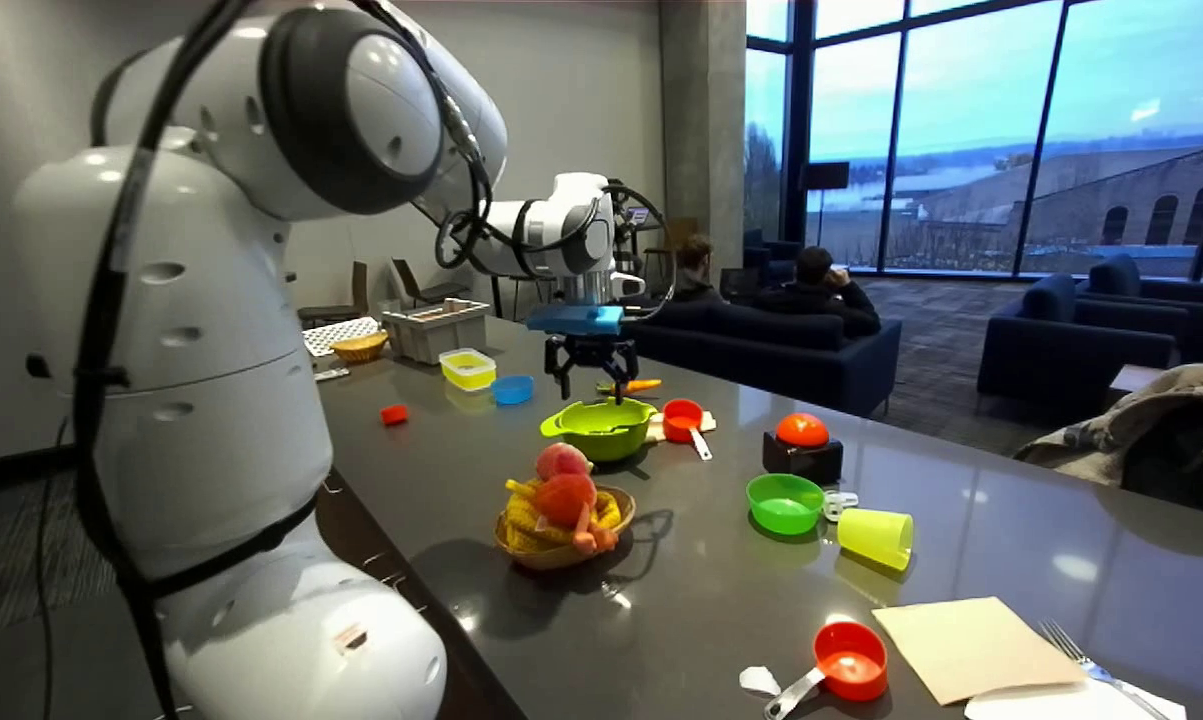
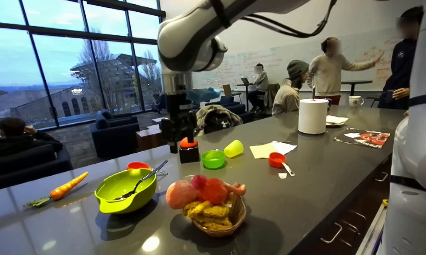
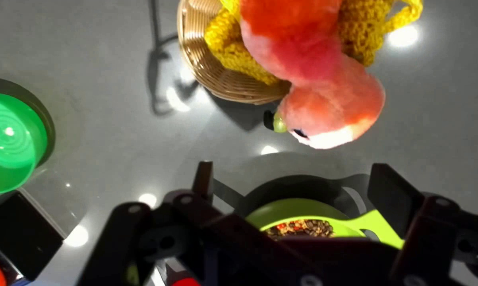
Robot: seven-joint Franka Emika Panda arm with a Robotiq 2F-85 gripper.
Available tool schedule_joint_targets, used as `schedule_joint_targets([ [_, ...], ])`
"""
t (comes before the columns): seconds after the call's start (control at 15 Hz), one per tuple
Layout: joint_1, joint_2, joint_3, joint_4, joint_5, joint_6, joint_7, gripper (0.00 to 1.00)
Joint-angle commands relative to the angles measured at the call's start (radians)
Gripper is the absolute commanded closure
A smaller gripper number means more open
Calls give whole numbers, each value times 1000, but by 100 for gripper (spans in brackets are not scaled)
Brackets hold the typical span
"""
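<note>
Hanging near the lime bowl [image 1: 606, 443], the end effector [image 1: 591, 395] holds its fingers [image 3: 391, 198] apart. The lime bowl stands on the surface [image 1: 701, 620], a utensil [image 2: 147, 177] inside, a red scoop [image 1: 681, 422] just beside; a toy [image 1: 564, 497] sits in a basket [image 1: 549, 559] nearby.

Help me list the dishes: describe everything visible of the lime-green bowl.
The lime-green bowl looks glossy and plastic, a holed handle projecting from its rim. It stands upright on the grey counter. A utensil leans inside, one end past the rim; the wrist view shows dark, tan and red specks within. The open end effector hangs higher, apart.
</note>
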Motion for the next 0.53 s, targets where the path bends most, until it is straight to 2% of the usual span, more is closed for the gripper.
schedule_joint_targets([
  [0.0,13,139,15,188,16,-84,72,0],
  [0.2,30,151,17,228,-7,-84,171,0],
  [0.27,19,149,15,192,5,-53,103,0],
  [0.47,22,153,15,197,4,-54,109,0],
])
